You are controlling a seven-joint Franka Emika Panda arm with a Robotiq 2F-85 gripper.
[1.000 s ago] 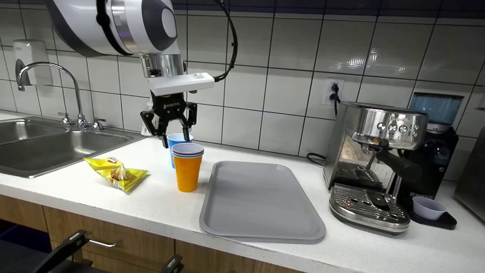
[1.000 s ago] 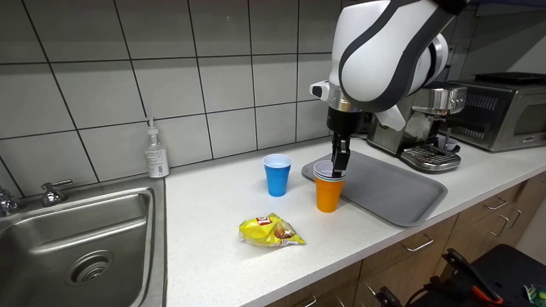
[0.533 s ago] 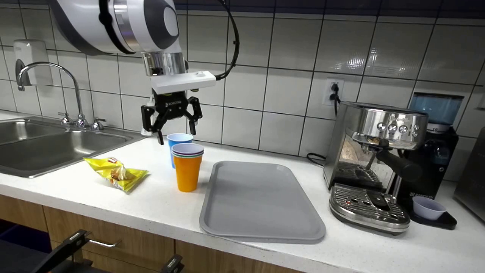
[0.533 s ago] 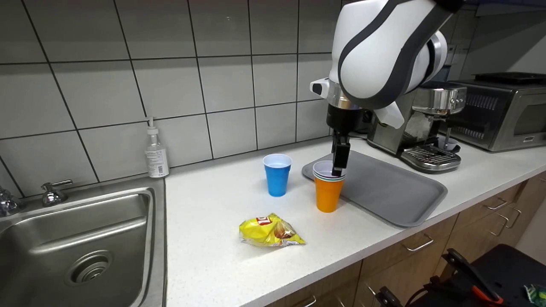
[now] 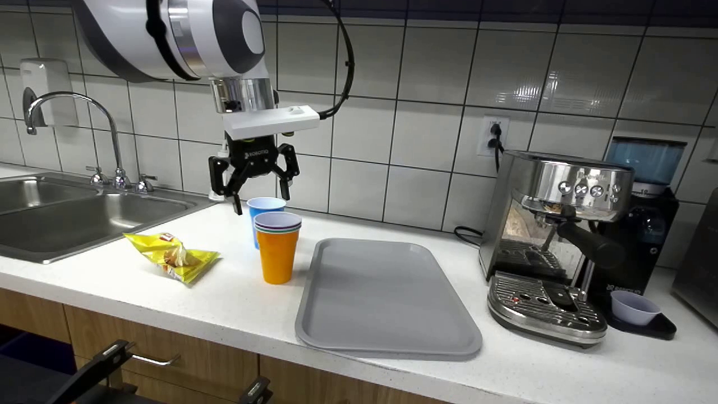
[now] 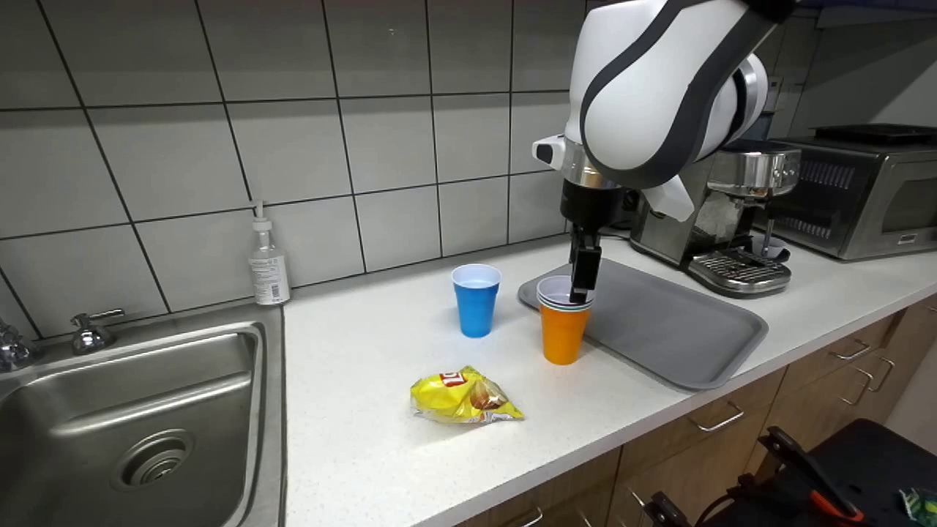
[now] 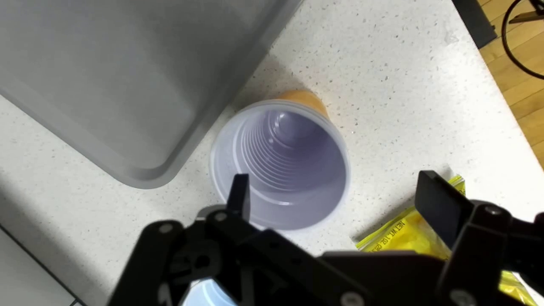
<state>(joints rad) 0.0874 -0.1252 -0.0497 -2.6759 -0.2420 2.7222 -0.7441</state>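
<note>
My gripper hangs fingers down above the counter, open wide, with nothing between its pads. It is nearest to an orange cup stack standing upright; nested pale rims top it. In the wrist view one finger overlaps the lilac inside of the top cup, while the other finger lies over a yellow snack bag; I see no contact. A blue cup stands upright behind the stack, partly hidden by my gripper in the wrist view. The bag lies crumpled on the counter in both exterior views.
Beside the orange stack lies a flat grey tray. An espresso machine stands beyond it, with a microwave farther along. On the opposite side are a steel sink and a soap bottle. A tiled wall backs the counter.
During the first half second my gripper's fingers spread wider and their tips rose a little, with a slight shift of the arm. Since then nothing visibly moves. Cups, bag and tray stay put.
</note>
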